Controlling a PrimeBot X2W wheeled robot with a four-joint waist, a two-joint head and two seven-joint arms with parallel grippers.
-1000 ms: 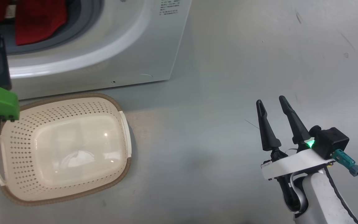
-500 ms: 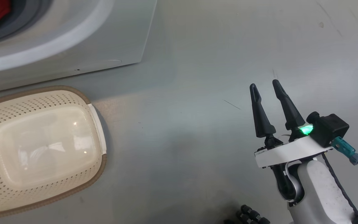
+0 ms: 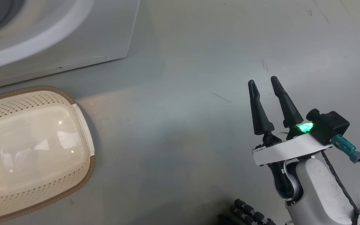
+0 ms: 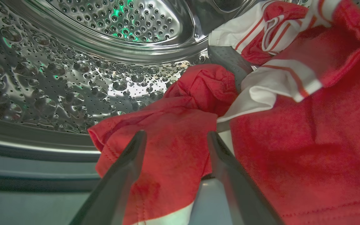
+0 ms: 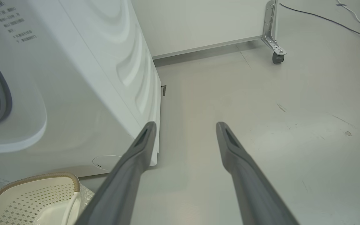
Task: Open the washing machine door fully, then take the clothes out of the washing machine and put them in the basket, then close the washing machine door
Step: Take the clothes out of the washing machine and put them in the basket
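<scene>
The left wrist view looks into the washing machine's dimpled steel drum [image 4: 73,78]. The clothes [image 4: 292,140], red with white striped parts, are heaped on its right side. My left gripper [image 4: 176,133] is open at the drum's mouth, and a fold of red cloth shows between its fingers. In the head view the white washing machine [image 3: 73,40] is at the top left. The cream basket [image 3: 27,100] stands on the floor in front of it with nothing in it. My right gripper [image 3: 262,80] hangs open over bare floor at the right, holding nothing. The washing machine door is out of view.
The right wrist view shows the washer's side panel [image 5: 120,72], the basket's rim [image 5: 36,178] at the bottom left, and my open right gripper [image 5: 186,123]. A white panel on a caster [image 5: 276,57] and cables [image 5: 323,18] lie beyond. A black ribbed part [image 3: 248,214] sits by my base.
The head camera has swung right, so the washer, porthole and basket slid left in the picture. My left gripper has left that view. Both grippers stay open.
</scene>
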